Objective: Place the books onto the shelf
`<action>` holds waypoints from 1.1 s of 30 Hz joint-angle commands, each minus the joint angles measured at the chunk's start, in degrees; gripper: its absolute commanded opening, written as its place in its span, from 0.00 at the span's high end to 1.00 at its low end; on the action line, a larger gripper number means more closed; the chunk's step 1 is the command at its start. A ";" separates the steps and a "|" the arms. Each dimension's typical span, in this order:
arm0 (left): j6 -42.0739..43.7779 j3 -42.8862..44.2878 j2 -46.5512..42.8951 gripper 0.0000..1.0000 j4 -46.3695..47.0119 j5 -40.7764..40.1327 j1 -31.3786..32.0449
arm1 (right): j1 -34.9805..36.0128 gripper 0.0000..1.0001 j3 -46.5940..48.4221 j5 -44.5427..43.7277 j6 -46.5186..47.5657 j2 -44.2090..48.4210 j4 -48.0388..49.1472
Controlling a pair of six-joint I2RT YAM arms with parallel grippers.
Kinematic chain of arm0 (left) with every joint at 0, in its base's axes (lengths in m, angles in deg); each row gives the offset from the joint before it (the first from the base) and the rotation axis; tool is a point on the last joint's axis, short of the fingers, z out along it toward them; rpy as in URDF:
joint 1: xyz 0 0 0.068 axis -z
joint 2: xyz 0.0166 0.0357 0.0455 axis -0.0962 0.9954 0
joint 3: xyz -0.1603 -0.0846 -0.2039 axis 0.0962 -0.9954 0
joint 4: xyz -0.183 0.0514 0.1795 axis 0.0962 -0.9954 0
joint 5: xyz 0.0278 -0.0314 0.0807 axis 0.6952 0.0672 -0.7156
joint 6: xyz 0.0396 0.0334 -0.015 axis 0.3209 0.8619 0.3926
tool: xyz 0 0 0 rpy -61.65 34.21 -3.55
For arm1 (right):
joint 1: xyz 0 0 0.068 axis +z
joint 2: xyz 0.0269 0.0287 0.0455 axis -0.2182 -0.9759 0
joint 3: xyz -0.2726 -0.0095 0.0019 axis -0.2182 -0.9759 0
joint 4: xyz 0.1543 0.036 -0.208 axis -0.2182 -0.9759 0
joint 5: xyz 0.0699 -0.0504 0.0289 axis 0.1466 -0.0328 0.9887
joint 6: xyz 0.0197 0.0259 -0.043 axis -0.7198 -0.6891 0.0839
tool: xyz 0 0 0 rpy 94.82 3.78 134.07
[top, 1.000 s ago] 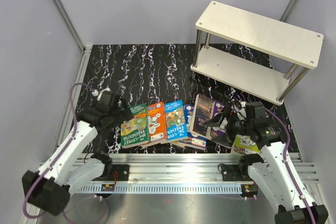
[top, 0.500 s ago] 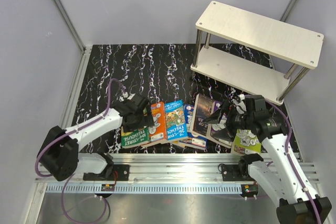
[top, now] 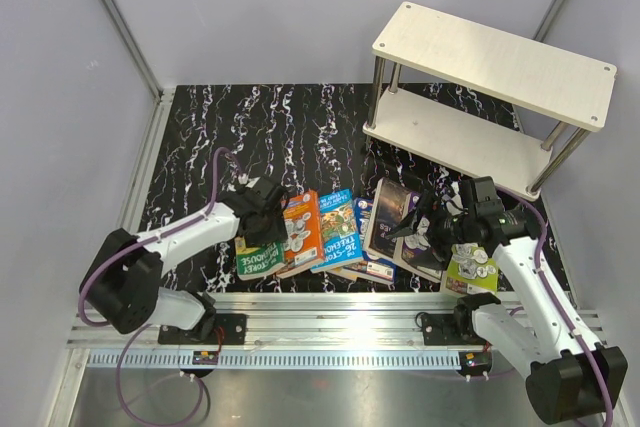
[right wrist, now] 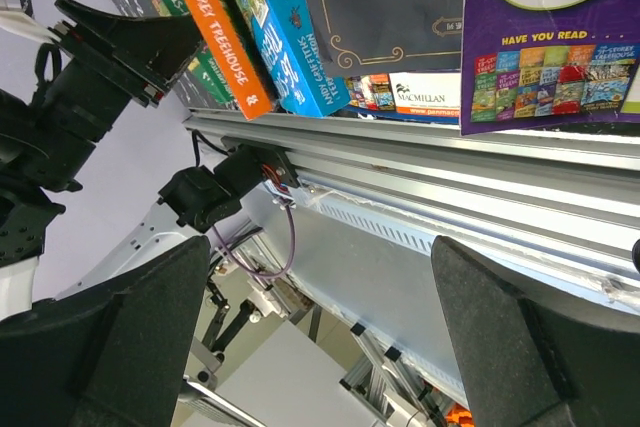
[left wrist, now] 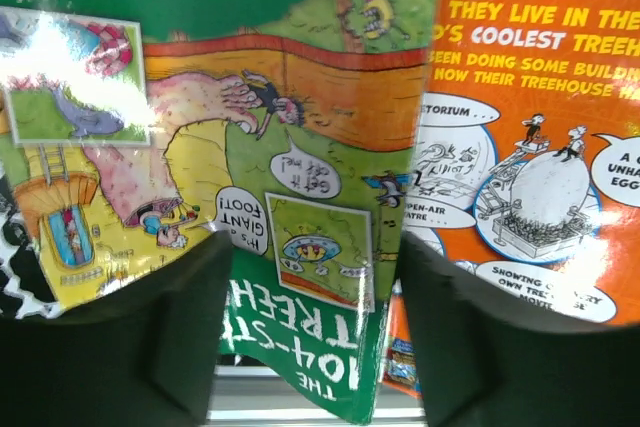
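Note:
The books lie in a row near the table's front edge: green, orange, blue, a dark one, purple and lime-green. My left gripper is low over the seam between the green and orange books. In the left wrist view its jaws stand apart, straddling the right part of the green cover, with the orange cover beside the right finger. My right gripper hangs open over the dark and purple books, holding nothing. The shelf stands at the back right, both boards bare.
An aluminium rail runs along the front edge just below the books; the right wrist view shows it under the book ends. Grey walls close in the black marbled table. The shelf's metal posts stand near the dark book.
My left arm swung right and down onto the green and orange books, and its jaws have narrowed. The green and orange books shifted slightly. The right gripper stayed about where it was.

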 commanded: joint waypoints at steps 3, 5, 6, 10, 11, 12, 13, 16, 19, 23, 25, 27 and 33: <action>-2.97 -9.91 14.03 0.67 20.77 14.52 1.33 | 0.38 0.00 2.85 -2.30 1.14 -0.45 -1.59; -2.62 -10.26 13.95 0.86 21.04 14.52 1.33 | 0.38 0.00 2.68 -2.65 0.71 -0.28 -1.59; -2.44 -10.35 13.86 0.92 20.69 14.43 1.32 | 0.38 0.00 2.59 -2.82 0.53 -0.19 -1.42; -1.12 -8.78 10.54 1.00 16.48 12.68 1.41 | 0.29 0.00 2.68 -3.00 -0.52 0.51 -0.45; -0.51 -8.25 9.30 1.00 14.99 12.24 1.41 | 0.38 0.01 2.68 -3.09 -0.87 0.69 -0.19; -0.16 -7.54 7.63 1.00 11.58 11.62 1.41 | 0.38 0.00 2.68 -3.18 -1.05 0.86 0.60; 0.11 -6.58 5.96 1.00 9.37 10.14 1.41 | 0.38 0.00 2.59 -3.18 -1.31 0.95 0.96; 1.25 -1.66 -1.77 1.00 0.06 7.93 1.33 | 0.38 0.00 2.15 -3.18 -2.46 1.04 2.36; 2.30 5.54 -9.68 1.00 -7.15 7.84 1.41 | 0.38 0.00 1.19 -2.74 -3.60 0.78 4.20; 5.90 15.03 -15.75 1.00 -10.60 10.38 1.41 | 0.38 0.00 -0.48 0.76 -7.19 0.78 9.99; 6.70 20.64 -17.78 1.00 -12.00 11.78 1.50 | 0.38 0.00 -1.71 4.28 -10.78 0.52 17.80; 7.58 24.00 -18.92 1.00 -13.40 12.49 1.50 | 0.38 0.00 -2.50 8.68 -14.39 0.34 27.09; 4.25 28.06 -22.96 1.00 -4.74 22.32 1.41 | 0.38 0.00 -3.29 10.62 -27.05 -1.50 48.11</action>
